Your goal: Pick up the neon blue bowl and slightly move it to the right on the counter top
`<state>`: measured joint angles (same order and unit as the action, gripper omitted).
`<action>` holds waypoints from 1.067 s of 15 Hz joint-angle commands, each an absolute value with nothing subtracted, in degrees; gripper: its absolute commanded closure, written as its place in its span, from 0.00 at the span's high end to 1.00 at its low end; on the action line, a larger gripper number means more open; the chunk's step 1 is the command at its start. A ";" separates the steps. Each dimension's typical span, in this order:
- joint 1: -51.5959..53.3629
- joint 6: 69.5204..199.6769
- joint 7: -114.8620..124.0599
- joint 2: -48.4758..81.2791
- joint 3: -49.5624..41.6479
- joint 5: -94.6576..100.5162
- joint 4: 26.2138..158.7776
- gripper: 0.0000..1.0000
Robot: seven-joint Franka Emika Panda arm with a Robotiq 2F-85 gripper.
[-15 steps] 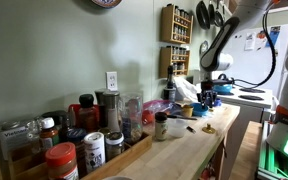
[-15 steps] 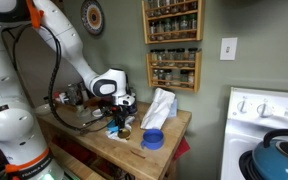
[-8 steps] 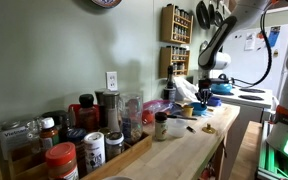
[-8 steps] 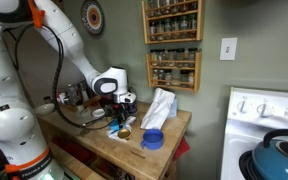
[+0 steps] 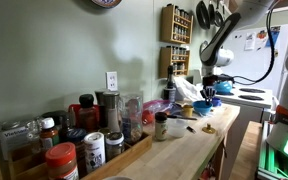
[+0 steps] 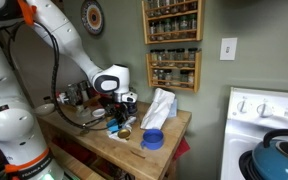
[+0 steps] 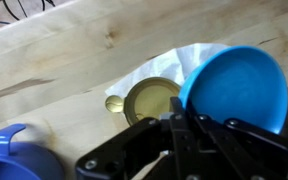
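Observation:
In the wrist view the neon blue bowl (image 7: 236, 85) hangs tilted above the counter top (image 7: 74, 50), and my gripper (image 7: 179, 125) is shut on its near rim. In both exterior views the gripper (image 5: 211, 92) (image 6: 118, 112) hovers low over the counter top (image 5: 184, 150), and the bowl (image 5: 213, 100) shows blue under the fingers. The fingers hide the gripped part of the rim.
A round gold lid (image 7: 151, 100) and a white crumpled cloth (image 6: 161, 108) lie under the gripper. Another blue vessel (image 6: 152, 139) sits near the counter's edge. Jars and bottles (image 5: 74, 130) crowd the wall side. A stove (image 6: 264, 110) carrying a blue kettle (image 6: 281, 150) stands beside the counter.
The jaws have closed from part-open onto the bowl's rim. The gripper has risen a little, and the bowl has tipped up off the counter top.

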<state>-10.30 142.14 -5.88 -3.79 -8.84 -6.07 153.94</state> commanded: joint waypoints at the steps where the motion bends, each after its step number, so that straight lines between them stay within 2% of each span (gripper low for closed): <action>1: -12.45 137.38 -19.58 -12.79 -13.96 -10.03 157.99 0.01; 6: -14.27 130.46 -32.78 -15.35 -21.74 -10.96 157.17 0.01; 8: -14.01 132.65 -28.85 -14.70 -20.55 -9.09 157.43 0.04; 10: -13.91 132.66 -28.75 -14.67 -20.37 -9.05 157.39 0.04; 11: -13.80 132.68 -28.61 -14.59 -20.11 -9.04 157.40 0.01; 16: -15.27 132.97 -28.05 -12.55 -20.69 -6.49 156.97 0.01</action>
<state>-14.29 132.78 -28.77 -14.18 -20.11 -8.88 157.40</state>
